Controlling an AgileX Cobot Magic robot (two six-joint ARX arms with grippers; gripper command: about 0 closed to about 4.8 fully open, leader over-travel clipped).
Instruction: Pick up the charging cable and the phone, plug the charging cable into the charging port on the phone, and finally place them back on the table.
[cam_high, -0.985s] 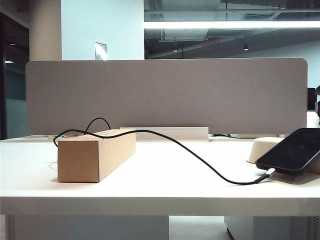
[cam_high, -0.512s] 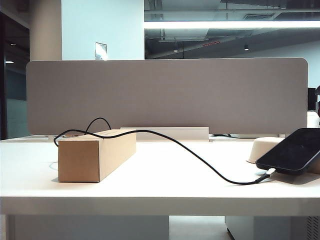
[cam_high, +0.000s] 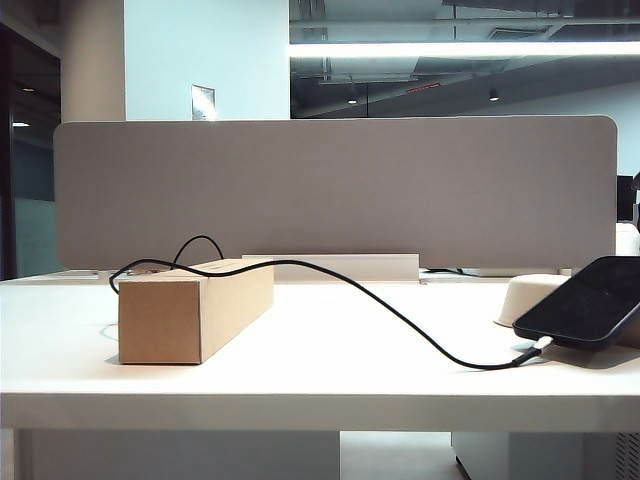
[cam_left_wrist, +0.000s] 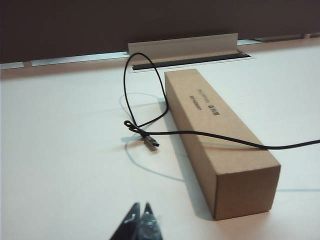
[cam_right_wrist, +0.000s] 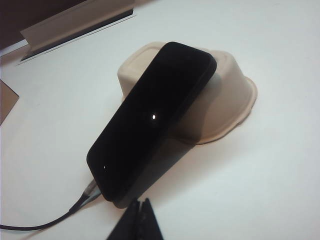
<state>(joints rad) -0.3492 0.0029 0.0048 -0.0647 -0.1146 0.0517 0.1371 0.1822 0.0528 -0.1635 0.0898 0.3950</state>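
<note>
The black phone (cam_high: 585, 305) leans tilted against an upturned off-white tray (cam_high: 525, 295) at the right of the table (cam_high: 320, 385). The charging cable (cam_high: 300, 263) runs from the cardboard box across the table to the phone's lower short edge. In the right wrist view its plug (cam_right_wrist: 90, 189) sits against that edge of the phone (cam_right_wrist: 150, 125); the charging port is hidden behind it. My right gripper (cam_right_wrist: 141, 202) is shut and empty, just short of the phone's low end. My left gripper (cam_left_wrist: 141, 207) is shut and empty, near the box; the cable's other end (cam_left_wrist: 151, 143) lies on the table.
A long cardboard box (cam_high: 190, 310) lies at the left with the cable (cam_left_wrist: 290, 147) draped over it. A grey divider panel (cam_high: 330, 190) closes the back of the table. Neither arm shows in the exterior view.
</note>
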